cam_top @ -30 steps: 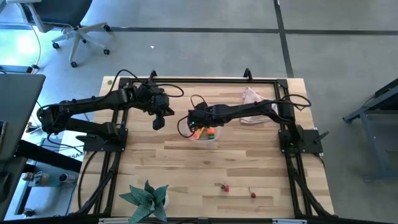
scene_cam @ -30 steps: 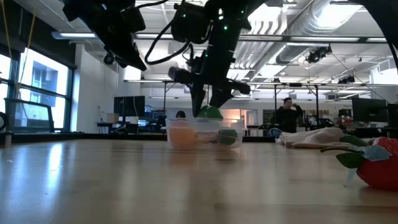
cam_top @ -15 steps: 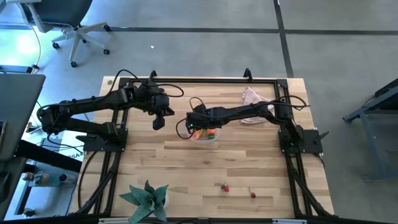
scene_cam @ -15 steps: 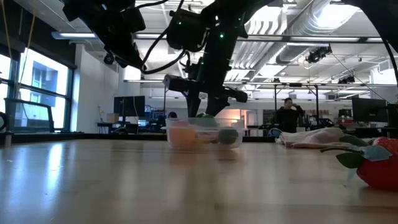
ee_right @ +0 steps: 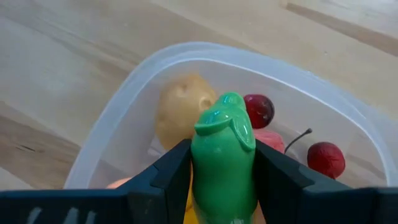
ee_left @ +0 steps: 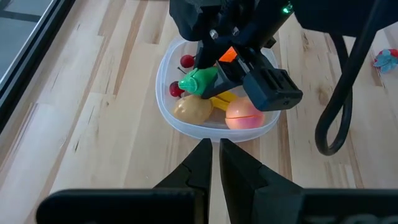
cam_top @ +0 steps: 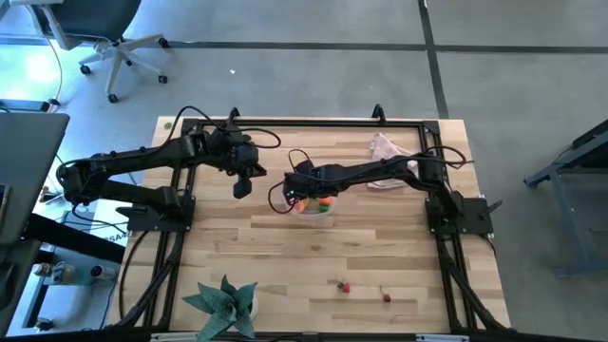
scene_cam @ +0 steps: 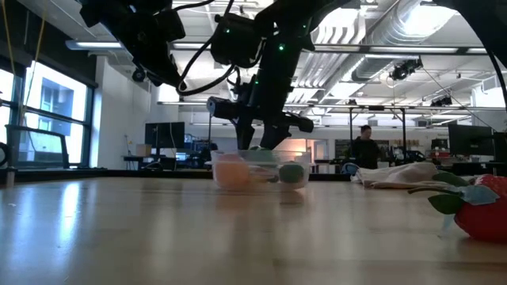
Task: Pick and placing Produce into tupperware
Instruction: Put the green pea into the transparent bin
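The clear tupperware [cam_top: 311, 205] stands mid-table and holds a tan potato [ee_left: 191, 109], a pink-red piece [ee_left: 244, 115], red cherries [ee_right: 258, 110], yellow sticks [ee_left: 222, 99] and an orange piece [ee_left: 228, 55]. My right gripper [ee_right: 222, 155] is shut on a green pepper [ee_left: 198, 81] right over the tupperware's left part. It also shows in the low view [scene_cam: 260, 144]. My left gripper [cam_top: 241, 188] is shut and empty above the table, left of the tupperware. Its fingers [ee_left: 214, 149] point at the tupperware's near rim. My right gripper pinches the green pepper's two sides [ee_right: 205, 163] between its two fingers [ee_right: 172, 169]. The pepper's stem end [ee_right: 225, 115] sticks out past the fingertips. The fingers slant down from the table's right. The pepper hangs at the tupperware's rim, above the potato.
Two small red pieces [cam_top: 344, 286] [cam_top: 386, 297] lie near the front edge. A red strawberry [scene_cam: 485, 210] shows close in the low view. The pinkish-beige cloth [cam_top: 385, 148] lies at the far right, and the green fake plant [cam_top: 226, 302] at the front left.
My right gripper has gone down and a little toward the table's left with the green pepper. It has brought the pepper from above the tupperware's rim down to rim height. It has stayed shut on the pepper.
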Controlling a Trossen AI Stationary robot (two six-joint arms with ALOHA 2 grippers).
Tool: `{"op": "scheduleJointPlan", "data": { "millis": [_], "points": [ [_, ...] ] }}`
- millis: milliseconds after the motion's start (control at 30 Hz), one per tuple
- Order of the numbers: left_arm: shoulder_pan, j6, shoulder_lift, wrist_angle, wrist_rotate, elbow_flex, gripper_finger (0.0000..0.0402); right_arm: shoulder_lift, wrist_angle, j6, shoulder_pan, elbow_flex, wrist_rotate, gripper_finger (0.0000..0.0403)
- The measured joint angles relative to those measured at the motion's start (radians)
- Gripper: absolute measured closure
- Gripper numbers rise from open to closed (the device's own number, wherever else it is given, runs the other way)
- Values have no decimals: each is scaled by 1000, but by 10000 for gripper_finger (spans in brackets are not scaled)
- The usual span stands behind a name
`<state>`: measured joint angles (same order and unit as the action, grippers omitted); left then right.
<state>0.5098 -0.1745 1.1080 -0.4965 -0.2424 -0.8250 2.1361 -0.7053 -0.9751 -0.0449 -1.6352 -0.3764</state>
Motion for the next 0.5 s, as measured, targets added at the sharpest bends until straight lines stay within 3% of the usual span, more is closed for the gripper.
{"op": "scheduleJointPlan", "data": {
  "millis": [500],
  "points": [
    [0, 0, 0, 0, 0, 0, 380, -13, -1, 26, 3, 0, -16, 201]
  ]
}}
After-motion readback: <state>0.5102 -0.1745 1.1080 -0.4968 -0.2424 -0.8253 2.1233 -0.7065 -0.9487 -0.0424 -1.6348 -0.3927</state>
